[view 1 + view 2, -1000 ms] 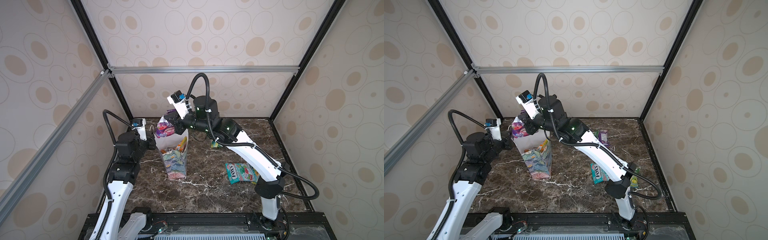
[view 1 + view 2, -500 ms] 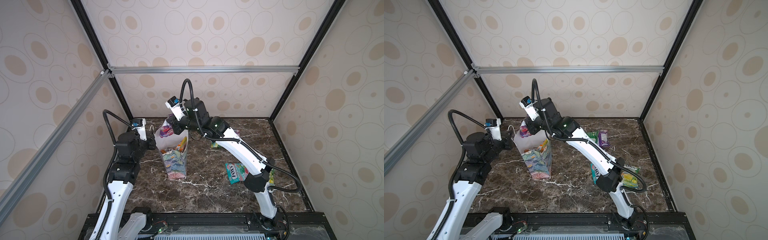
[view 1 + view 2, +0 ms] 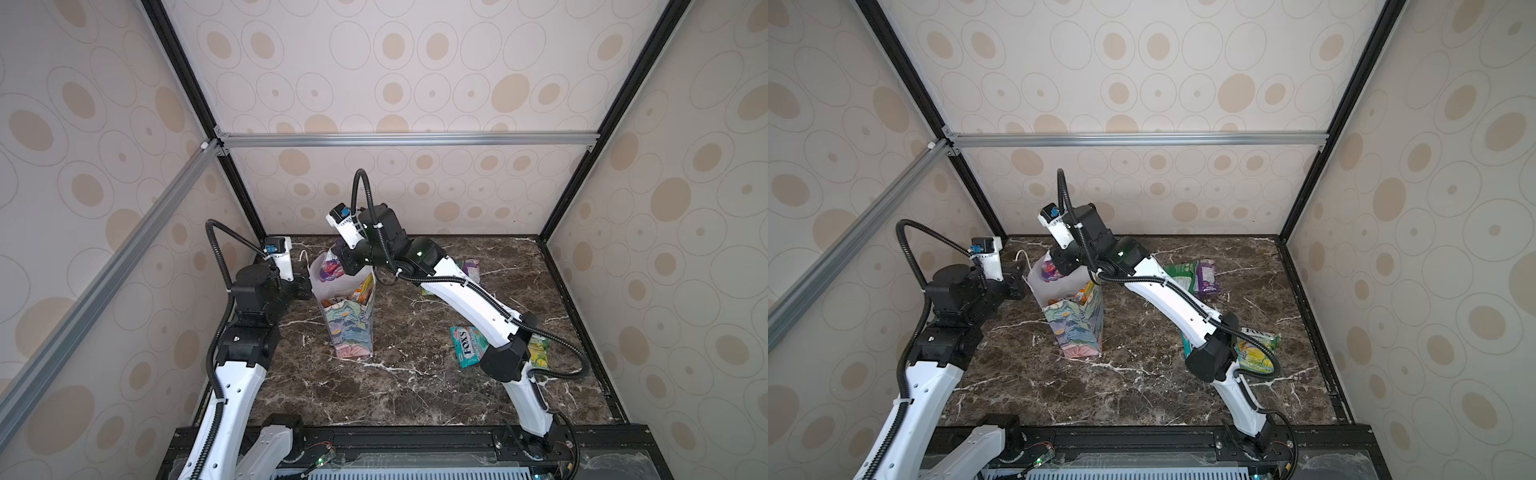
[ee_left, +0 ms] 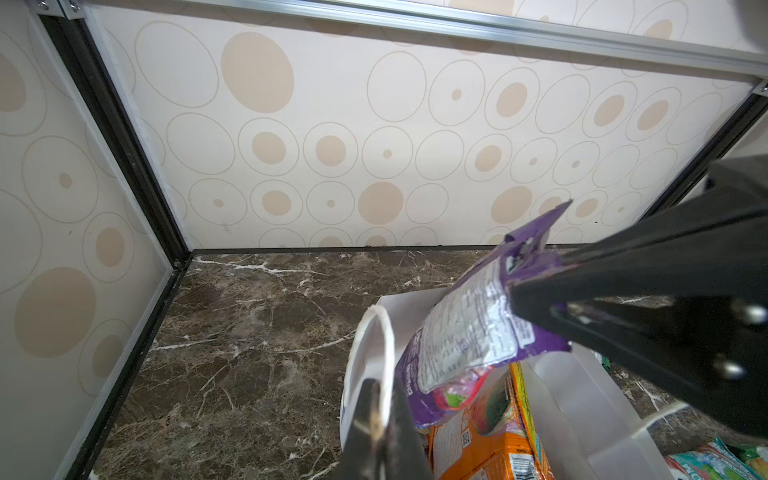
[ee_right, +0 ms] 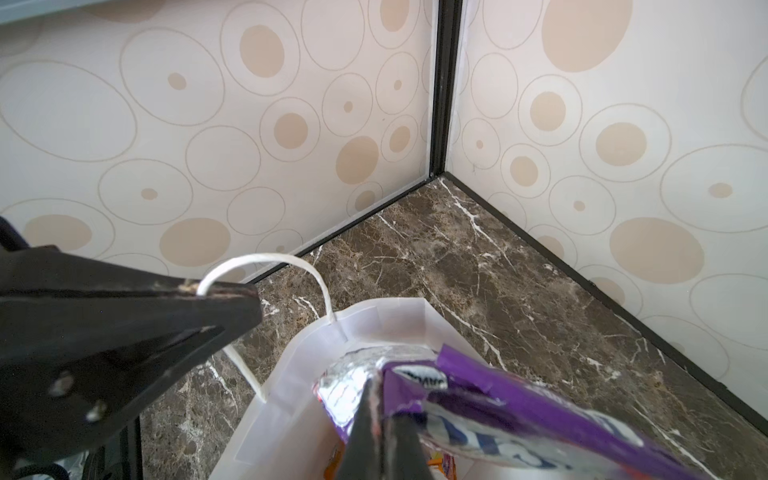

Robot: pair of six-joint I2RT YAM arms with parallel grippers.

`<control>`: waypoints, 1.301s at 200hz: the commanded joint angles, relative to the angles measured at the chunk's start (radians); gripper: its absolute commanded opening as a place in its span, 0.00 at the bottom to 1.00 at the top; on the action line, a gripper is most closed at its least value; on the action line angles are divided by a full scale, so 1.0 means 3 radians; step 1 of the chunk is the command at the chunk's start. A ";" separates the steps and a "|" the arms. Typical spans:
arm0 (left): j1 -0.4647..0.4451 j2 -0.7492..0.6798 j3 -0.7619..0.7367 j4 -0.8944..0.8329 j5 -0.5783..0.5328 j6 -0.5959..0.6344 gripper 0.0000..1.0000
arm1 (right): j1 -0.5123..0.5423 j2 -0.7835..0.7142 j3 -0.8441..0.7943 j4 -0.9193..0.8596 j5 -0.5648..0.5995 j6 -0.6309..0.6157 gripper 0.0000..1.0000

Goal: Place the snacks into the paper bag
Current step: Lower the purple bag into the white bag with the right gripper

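1. My right gripper [image 4: 515,291] pinches purple packet [image 4: 465,345] at paper bag [image 3: 351,332] mouth; releasing off-centre may snag the edge.
2. Left gripper [image 5: 235,296] clamped on cord handle [image 5: 266,259]; a slip, and bag tips.

The right arm [image 3: 457,299] is stretched lower and further leftward than a second ago, and its elbow [image 3: 505,359] is drawn left across the table [image 3: 395,386]. The right end effector [image 3: 344,262] is brought down closer to the mouth of the paper bag [image 3: 353,332], so the purple packet [image 3: 328,268] clamped in it is sunk slightly deeper. The teal packet [image 3: 467,345] is now partly covered by the arm, while the yellow-green packet [image 3: 538,353] is uncovered beside the elbow.
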 commanded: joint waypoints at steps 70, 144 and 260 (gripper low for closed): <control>0.0015 -0.0024 0.0021 0.0040 -0.0012 0.0025 0.04 | 0.0031 0.0038 -0.0040 -0.0030 0.0387 -0.0262 0.00; 0.0015 -0.0028 0.0021 0.0045 -0.0014 0.0029 0.04 | 0.0079 0.0066 -0.0078 -0.0070 0.0413 -0.0333 0.07; 0.0015 -0.0029 0.0021 0.0038 -0.0019 0.0025 0.04 | 0.0142 -0.0072 -0.0063 -0.0083 0.0393 -0.0374 0.24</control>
